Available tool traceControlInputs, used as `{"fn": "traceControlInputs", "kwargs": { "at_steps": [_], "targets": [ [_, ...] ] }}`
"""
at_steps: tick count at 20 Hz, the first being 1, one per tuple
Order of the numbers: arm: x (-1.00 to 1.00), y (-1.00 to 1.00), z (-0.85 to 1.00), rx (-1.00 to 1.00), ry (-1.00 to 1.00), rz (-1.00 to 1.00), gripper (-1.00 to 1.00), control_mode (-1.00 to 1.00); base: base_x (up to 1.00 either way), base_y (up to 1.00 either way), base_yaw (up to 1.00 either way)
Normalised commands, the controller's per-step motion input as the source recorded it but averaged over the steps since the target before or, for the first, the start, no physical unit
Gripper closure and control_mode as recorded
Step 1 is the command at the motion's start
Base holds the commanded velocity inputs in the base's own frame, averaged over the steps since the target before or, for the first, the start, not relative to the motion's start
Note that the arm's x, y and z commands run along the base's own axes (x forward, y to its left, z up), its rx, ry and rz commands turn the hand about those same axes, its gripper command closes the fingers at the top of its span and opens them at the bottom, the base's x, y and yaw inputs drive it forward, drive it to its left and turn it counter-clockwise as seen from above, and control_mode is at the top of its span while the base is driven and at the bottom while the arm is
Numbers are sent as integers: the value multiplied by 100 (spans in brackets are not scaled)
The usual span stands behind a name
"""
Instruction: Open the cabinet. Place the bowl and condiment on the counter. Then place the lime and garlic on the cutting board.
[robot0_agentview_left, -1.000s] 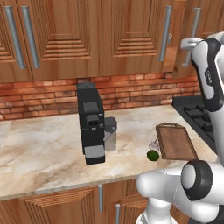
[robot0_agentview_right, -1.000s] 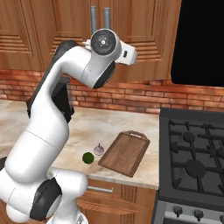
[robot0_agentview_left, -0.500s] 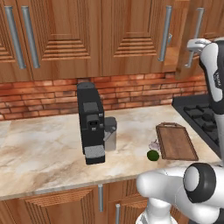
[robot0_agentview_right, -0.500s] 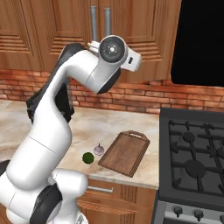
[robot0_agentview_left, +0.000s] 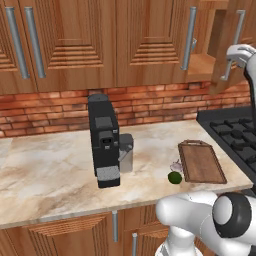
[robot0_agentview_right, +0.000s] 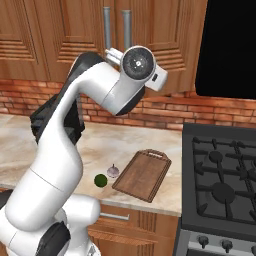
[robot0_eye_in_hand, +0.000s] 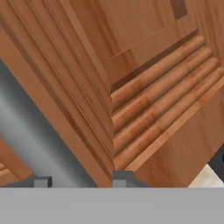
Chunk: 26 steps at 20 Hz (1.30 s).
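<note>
Beige marbled stone worktop (robot0_agentview_left: 55, 175) under red brick wall (robot0_agentview_left: 150, 105); we see the grooved wooden cabinet door (robot0_agentview_left: 227, 45) ajar at upper right, our claw (robot0_eye_in_hand: 78, 180) straddling its grey bar handle (robot0_eye_in_hand: 30, 140), grip unclear.

Warm mid-brown wooden wall cabinet doors (robot0_agentview_left: 150, 40), grooved in stepped panels with a satin sheen, are fitted with long matt grey metal bar handles (robot0_agentview_left: 188, 37). Rough red-brown brick (robot0_agentview_left: 150, 102) is laid behind a polished beige-cream marbled stone counter (robot0_agentview_left: 50, 170) veined in brown. A matt black plastic coffee machine (robot0_agentview_left: 104, 140) is fronted by a dull silver metal panel. A dark brown wooden cutting board (robot0_agentview_left: 201, 161) with visible grain and a raised rim is shown beside a smooth dark green lime (robot0_agentview_left: 174, 177) and a papery pinkish-white garlic bulb (robot0_agentview_right: 113, 171). A matt black cast-metal stove grate (robot0_agentview_right: 220, 170) is seen alongside.
</note>
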Motion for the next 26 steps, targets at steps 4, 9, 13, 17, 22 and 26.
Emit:
{"fn": "traceControlInputs", "kwargs": {
  "at_steps": [4, 9, 13, 17, 22, 26],
  "targets": [
    [-28, -50, -2, 10, 1, 0, 100, -100, 0, 0, 0],
    [-24, -52, -5, 8, -3, 2, 100, -100, 0, 0, 0],
    [-21, -55, -8, 8, -3, 2, 100, -100, 0, 0, 0],
    [-25, -54, -7, 8, -2, 1, 100, -100, 0, 0, 0],
    [-26, -54, -7, 8, -3, 1, 100, -100, 0, 0, 0],
    [-33, -45, -6, 6, -6, 0, 100, -100, 0, 0, 0]
  ]
}}
